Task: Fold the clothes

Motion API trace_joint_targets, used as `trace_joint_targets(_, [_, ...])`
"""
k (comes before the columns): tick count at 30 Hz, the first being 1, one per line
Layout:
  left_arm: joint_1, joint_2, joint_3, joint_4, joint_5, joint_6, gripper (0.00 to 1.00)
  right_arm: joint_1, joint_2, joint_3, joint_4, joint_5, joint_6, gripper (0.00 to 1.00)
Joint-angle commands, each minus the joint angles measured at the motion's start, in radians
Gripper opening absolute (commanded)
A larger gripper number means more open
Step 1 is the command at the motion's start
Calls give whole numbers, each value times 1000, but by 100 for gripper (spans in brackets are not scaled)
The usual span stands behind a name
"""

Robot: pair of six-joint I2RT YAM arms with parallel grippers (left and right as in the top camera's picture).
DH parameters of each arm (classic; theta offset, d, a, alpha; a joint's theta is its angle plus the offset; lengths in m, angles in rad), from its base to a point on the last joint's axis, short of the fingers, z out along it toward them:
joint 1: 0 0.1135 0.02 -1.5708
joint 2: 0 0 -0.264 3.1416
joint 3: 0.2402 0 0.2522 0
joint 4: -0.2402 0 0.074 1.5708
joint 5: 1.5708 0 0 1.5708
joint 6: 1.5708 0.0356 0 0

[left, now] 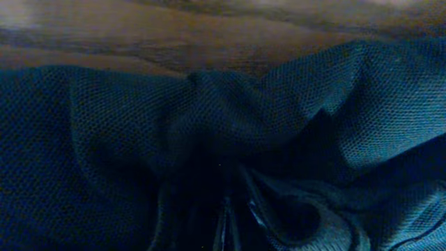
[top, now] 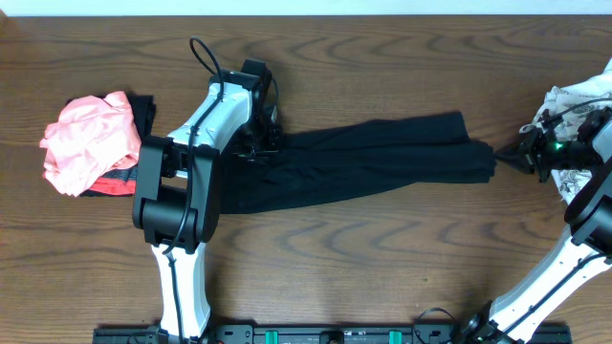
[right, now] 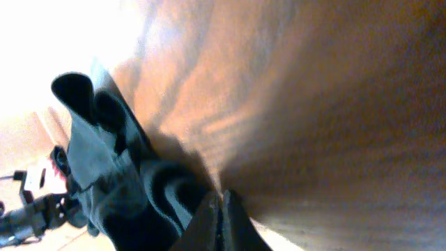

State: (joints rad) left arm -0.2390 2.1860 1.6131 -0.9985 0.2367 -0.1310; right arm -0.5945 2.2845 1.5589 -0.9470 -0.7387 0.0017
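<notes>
Holding garment [top: 382, 153] stretched lengthwise.
Clenched on its ends: left claw [top: 256, 146], right claw [top: 504, 158]; long axis running between them.

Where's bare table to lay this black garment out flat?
Two free patches: the wide strip of table beyond the black garment, and the near stretch between the left arm and right arm. Crowded: the left end by the pink garment, and the right edge by the patterned garment.
</notes>
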Motion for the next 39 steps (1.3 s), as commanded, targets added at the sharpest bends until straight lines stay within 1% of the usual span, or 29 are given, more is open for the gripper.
trace_joint_targets(1, [11, 62, -32, -40, -52, -4, 7, -12, 12, 45, 34, 77, -18, 9])
trace_joint_targets(3, [11, 61, -32, -41, -52, -4, 7, -14, 4, 91, 44, 78, -19, 10])
trace_joint_targets(5, [11, 61, -32, -41, -52, -4, 7, -13, -7, 150, 35, 77, -19, 8])
trace_joint_targets(9, [11, 61, -32, -36, -52, -4, 7, 18, -59, 254, -61, 72, -135, 1])
trace_joint_targets(11, [11, 61, -32, -31, -52, -4, 7, 47, -91, 277, -93, 48, -143, 1])
trace_joint_targets(13, [11, 61, -32, -26, -52, -5, 7, 89, -125, 280, -128, 16, -194, 1])
trace_joint_targets(15, [11, 61, -32, -24, -52, -5, 7, 141, -143, 280, -182, 53, -259, 1])
trace_joint_targets(17, [11, 61, -32, -25, -51, -5, 7, 199, -145, 278, -222, 117, -272, 1])
trace_joint_targets(23, [11, 61, -32, -25, -51, -5, 7, 366, -145, 237, -227, 217, -270, 1])
trace_joint_targets(26, [11, 61, -32, -26, -51, -5, 7, 420, -145, 207, -226, 295, -242, 1])
trace_joint_targets(29, [11, 61, -32, -25, -51, -5, 7, 450, -145, 166, -218, 376, -209, 1])
trace_joint_targets(35, [11, 61, -32, -26, -51, -5, 7, 455, -145, 57, -161, 404, -208, 1])
trace_joint_targets(39, [11, 61, -33, -29, -51, -5, 8, 444, -145, -34, -95, 462, -168, 1])
